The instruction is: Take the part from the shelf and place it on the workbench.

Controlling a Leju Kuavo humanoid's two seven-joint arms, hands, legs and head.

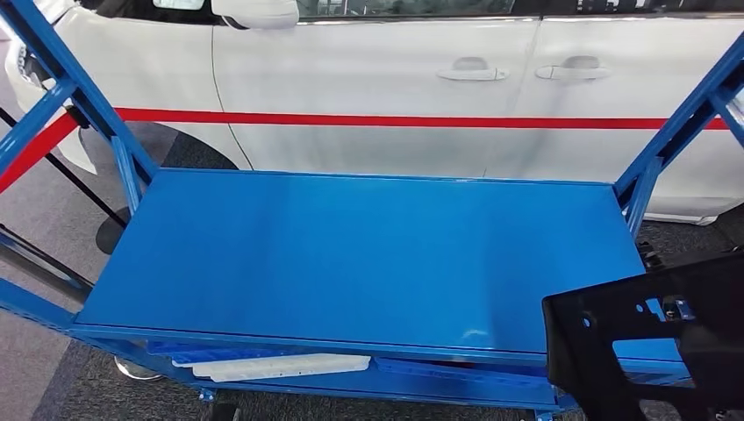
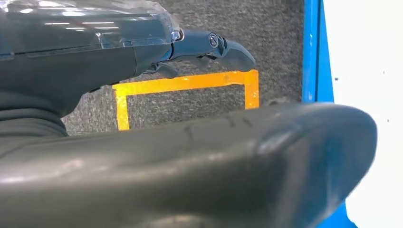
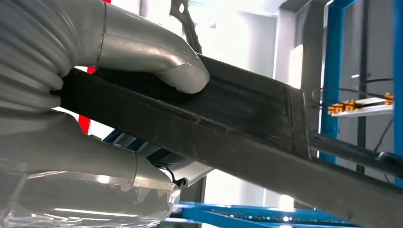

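Black plastic part, clamped by right hand at 4 o'clock over the shelf; slippage risked if tilted. Left hand holds nothing, fingers extended.

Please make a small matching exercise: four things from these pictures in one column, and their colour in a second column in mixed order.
Things:
1. part held by the right robot hand
2. shelf top
3. stripe on the car door
4. floor marking beyond the left robot hand

Colours:
A. orange-yellow
B. black
C. red
D. blue

Pairs: the part is B; the shelf top is D; the stripe is C; the floor marking is A.
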